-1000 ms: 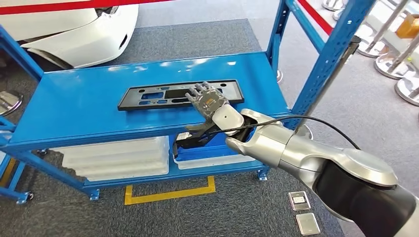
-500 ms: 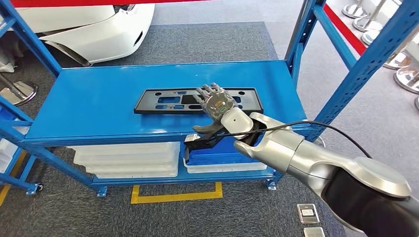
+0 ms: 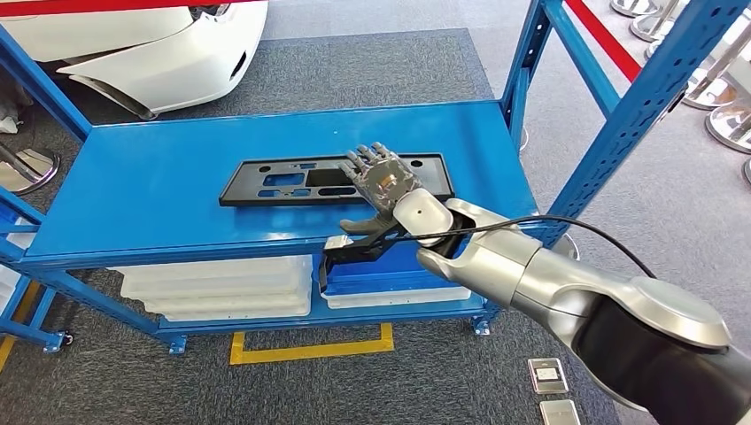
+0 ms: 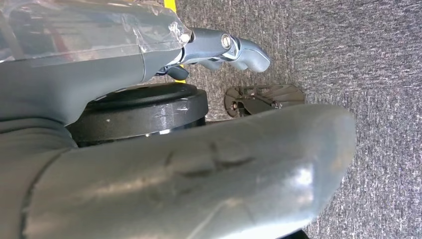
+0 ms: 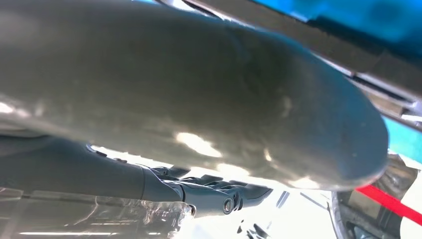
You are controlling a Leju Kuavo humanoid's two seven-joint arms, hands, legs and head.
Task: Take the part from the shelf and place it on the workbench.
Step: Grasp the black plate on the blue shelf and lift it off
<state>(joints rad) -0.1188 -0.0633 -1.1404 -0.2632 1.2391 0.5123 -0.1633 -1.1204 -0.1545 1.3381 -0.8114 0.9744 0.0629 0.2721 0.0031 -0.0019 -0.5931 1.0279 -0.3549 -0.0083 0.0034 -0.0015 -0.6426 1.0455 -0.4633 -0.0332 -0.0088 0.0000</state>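
Observation:
The part [image 3: 283,181] is a long flat black plate with cut-outs, lying on the blue shelf [image 3: 142,204] near its middle. My right hand [image 3: 383,181] reaches in from the lower right, fingers spread over the plate's right portion. Its thumb hangs in front of the shelf's front edge, and it grips nothing. I cannot tell whether the fingers touch the plate. The right wrist view shows the same hand [image 5: 199,114] close up, with its darker fingers [image 5: 219,199] stretched out. My left hand [image 4: 189,164] hangs over grey carpet, fingers [image 4: 224,45] extended and holding nothing.
Blue uprights [image 3: 638,115] frame the shelf at right and left. Below it sit white bins [image 3: 217,288] and a blue bin [image 3: 390,274]. A white car body [image 3: 150,44] stands behind. Yellow floor marking [image 3: 310,350] and metal floor plates [image 3: 547,376] lie in front.
The whole picture has shifted a little, so the camera moved. My right hand stays spread over the plate's right portion; the plate has not moved on the shelf.

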